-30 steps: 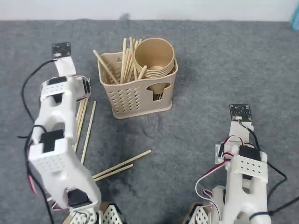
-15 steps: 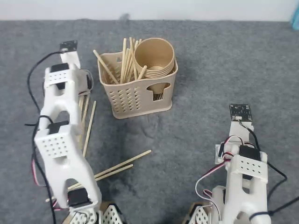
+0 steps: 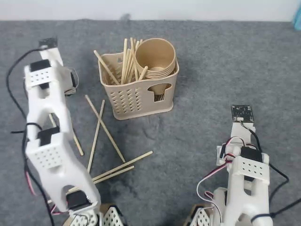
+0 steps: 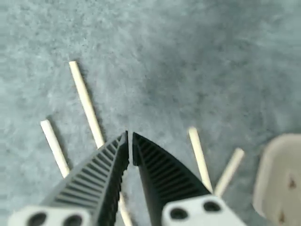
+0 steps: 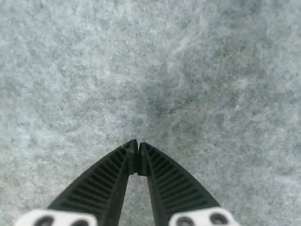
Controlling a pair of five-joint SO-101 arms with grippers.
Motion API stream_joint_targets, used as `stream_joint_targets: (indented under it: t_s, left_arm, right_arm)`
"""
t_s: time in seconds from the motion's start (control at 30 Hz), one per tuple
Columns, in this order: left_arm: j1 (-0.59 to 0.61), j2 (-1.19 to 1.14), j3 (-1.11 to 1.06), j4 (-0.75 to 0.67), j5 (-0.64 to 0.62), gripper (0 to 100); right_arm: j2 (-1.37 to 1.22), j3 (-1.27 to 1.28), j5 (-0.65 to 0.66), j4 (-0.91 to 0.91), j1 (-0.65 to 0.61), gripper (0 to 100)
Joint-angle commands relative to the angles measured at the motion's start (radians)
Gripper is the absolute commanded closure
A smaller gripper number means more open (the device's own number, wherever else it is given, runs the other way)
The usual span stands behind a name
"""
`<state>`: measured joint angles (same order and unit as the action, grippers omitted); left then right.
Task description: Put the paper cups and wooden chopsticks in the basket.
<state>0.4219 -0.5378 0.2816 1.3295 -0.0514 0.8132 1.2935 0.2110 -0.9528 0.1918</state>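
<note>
Surface (image 3: 225,70): grey, felt-like covering across the whole working area. A pale wall (image 3: 188,9) runs as a strip along the far edge.

Basket (image 3: 136,101): beige, perforated, with a cut-out handle. It stands upright on the far middle of the surface.
- Paper cups (image 3: 155,56): a nested stack, mouth up, in the basket's right part.
- Wooden chopsticks (image 3: 125,59): a bundle standing on end in the left part, leaning at mixed angles.

Loose chopsticks (image 3: 104,123): several lying flat on the surface, in front and to the left of the basket and apart from it. Two of them cross.

Left pincer (image 4: 130,141): clenched to a thin slit, gripping nothing. It hangs over the loose chopsticks, left of the basket.

Right pincer (image 5: 138,150): clenched, tips touching, over bare surface.
</note>
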Motion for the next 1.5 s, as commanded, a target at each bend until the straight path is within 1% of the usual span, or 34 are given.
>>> stream_joint_targets:
  t_s: [0.0, 0.23, 0.53, 0.6, 0.7, 0.77, 0.87, 0.93, 1.03, 1.13, 1.27, 1.33, 1.4, 1.47]
  left_arm:
    - [0.009, 0.135, 0.028, 0.044, 0.005, 99]
    - [0.043, 0.175, 0.025, 0.048, 0.008, 99]
    - [0.16, 0.169, -0.022, 0.037, 0.011, 99]
    - [0.184, 0.169, -0.061, -0.002, 0.011, 99]
    - [0.215, 0.169, -0.143, -0.104, 0.011, 98]
    - [0.224, 0.169, -0.206, -0.155, 0.009, 95]
    - [0.233, 0.169, -0.263, -0.192, 0.006, 87]
    - [0.239, 0.169, -0.283, -0.206, 0.006, 84]
    - [0.247, 0.169, -0.314, -0.244, 0.006, 84]
    - [0.259, 0.164, -0.343, -0.318, 0.006, 84]
    - [0.273, 0.087, -0.34, -0.385, 0.005, 84]
    - [0.273, 0.034, -0.309, -0.391, 0.005, 84]
    - [0.272, -0.018, -0.26, -0.368, 0.005, 84]
    - [0.262, -0.068, -0.206, -0.316, 0.005, 84]
  right_arm:
    - [0.028, -0.005, 0.017, 0.01, -0.004, 99.0]
    - [0.028, -0.005, 0.017, 0.008, -0.004, 99.0]
    - [0.028, -0.005, 0.017, 0.008, -0.005, 99.0]
    - [0.027, -0.005, 0.017, 0.008, -0.008, 99.0]
    - [0.024, -0.005, 0.017, 0.01, -0.01, 99.0]
    - [0.022, -0.005, 0.017, 0.01, -0.01, 99.0]
    - [0.022, -0.005, 0.017, 0.01, -0.01, 99.0]
    - [0.022, -0.005, 0.017, 0.01, -0.01, 99.0]
    - [0.022, -0.005, 0.017, 0.008, -0.01, 99.0]
    - [0.022, -0.005, 0.017, 0.008, -0.01, 99.0]
    - [0.022, -0.005, 0.015, 0.008, -0.008, 99.0]
    - [0.022, -0.005, 0.015, 0.008, -0.008, 99.0]
    - [0.022, -0.005, 0.015, 0.008, -0.008, 99.0]
    - [0.022, -0.005, 0.014, 0.008, -0.008, 99.0]
